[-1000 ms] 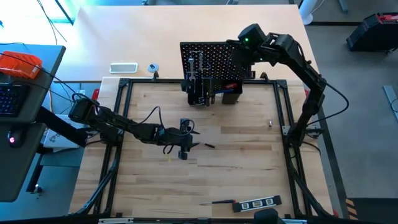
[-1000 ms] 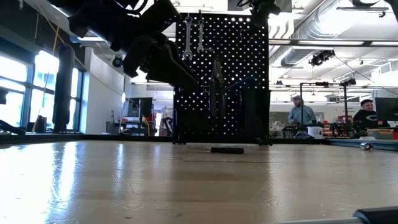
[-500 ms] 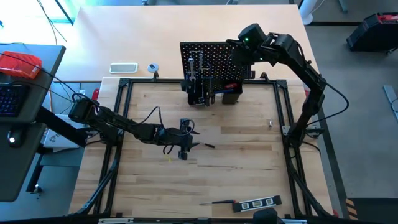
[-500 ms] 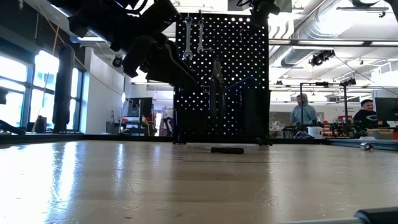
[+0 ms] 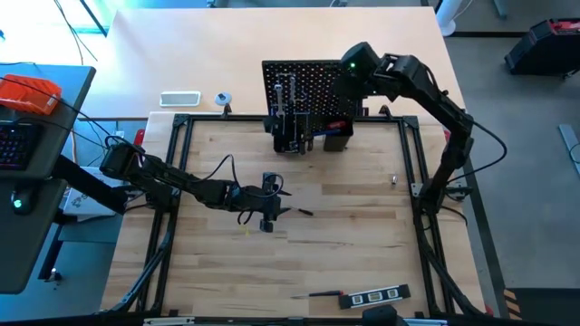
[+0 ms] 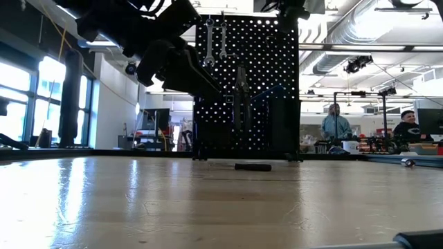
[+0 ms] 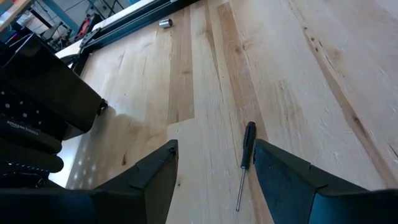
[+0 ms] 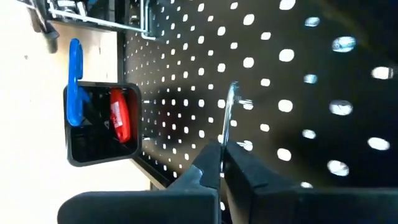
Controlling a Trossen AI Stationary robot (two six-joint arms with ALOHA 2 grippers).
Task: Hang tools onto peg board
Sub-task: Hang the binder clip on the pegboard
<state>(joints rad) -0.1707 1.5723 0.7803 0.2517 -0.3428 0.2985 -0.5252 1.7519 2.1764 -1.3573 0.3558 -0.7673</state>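
The upright black peg board (image 5: 308,89) stands at the table's far edge. Two silver wrenches (image 6: 210,41) and dark pliers (image 6: 240,97) hang on it. Its holder box (image 8: 102,124) carries a blue-handled and a red-handled tool. My right gripper (image 8: 221,158), high before the board's right part (image 5: 343,89), is shut on a thin silver rod (image 8: 227,121). My left gripper (image 7: 214,177) hovers open above mid-table (image 5: 281,210). A small black-handled screwdriver (image 7: 247,155) lies flat on the wood below and ahead of its fingers, untouched. My right gripper pinches the thin silver rod's lower end (image 8: 224,142) between its two shut fingers. The rod runs on out past the fingertips toward the peg board, lifted clear of the table. Its bent far end (image 8: 235,87) is close against the board's holes; whether it touches, I cannot tell.
A marked black level (image 5: 376,296) and another screwdriver (image 5: 322,294) lie at the table's near edge. A small metal piece (image 5: 393,178) sits at the right. A white tray (image 5: 179,98) lies beyond the frame's far left corner. People (image 6: 336,124) stand in the room behind.
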